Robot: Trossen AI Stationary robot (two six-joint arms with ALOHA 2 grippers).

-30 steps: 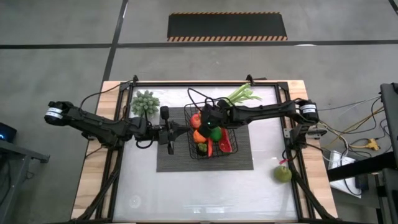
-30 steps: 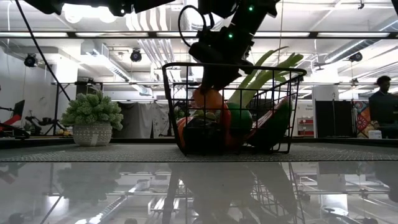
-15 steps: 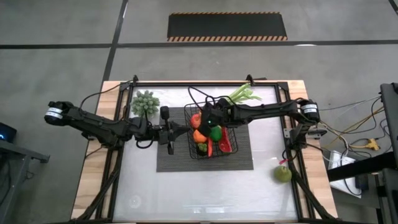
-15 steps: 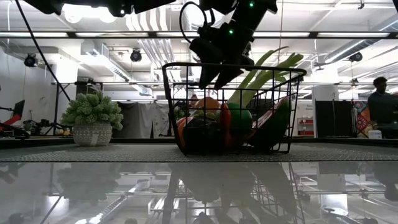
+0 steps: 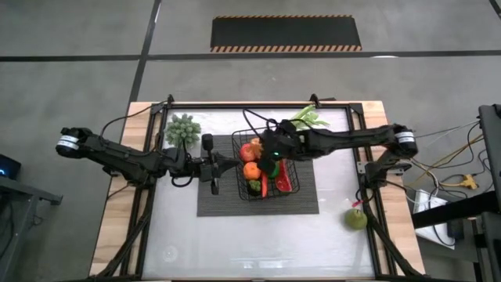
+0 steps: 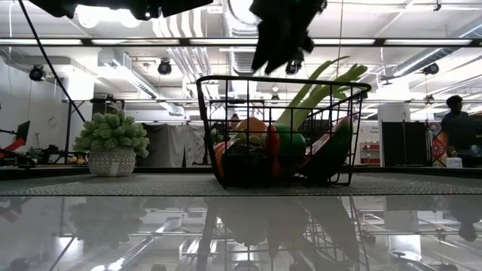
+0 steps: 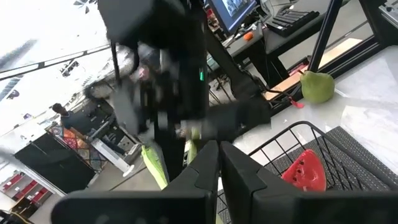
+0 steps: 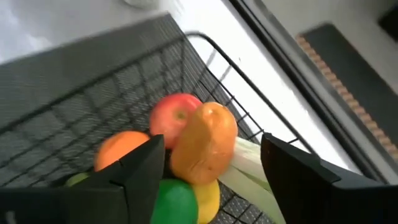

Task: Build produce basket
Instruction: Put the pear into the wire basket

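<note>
A: Log the arm poses for me first.

B: Your right gripper [image 5: 270, 149] hangs over the basket [image 5: 243, 186], arm stretched in from the table's right side. In its wrist view the 2 fingers [image 8: 140, 171] stand well apart with nothing between them. In the low view it sits clear above the wire rim.

A: And the left?

B: Your left gripper [image 5: 221, 166] is held high over the ribbed mat [image 5: 215, 200], just beside the basket's left wall, arm reaching in from the left edge. Its fingers [image 7: 205, 163] are pressed together, holding nothing.

A: Where is the produce?

B: Inside the basket: a red apple [image 8: 176, 115], an elongated orange piece [image 8: 205, 143] leaning on it, a round orange [image 8: 121, 148], green and yellow pieces below. The leek [image 5: 307, 118] pokes out past the basket's far right corner.

A: Anything else around?

B: 1 green pear [image 5: 357, 218] sits alone near the table's right front, well apart from the basket. A potted plant [image 5: 182, 128] stands at the far left of the table.
</note>
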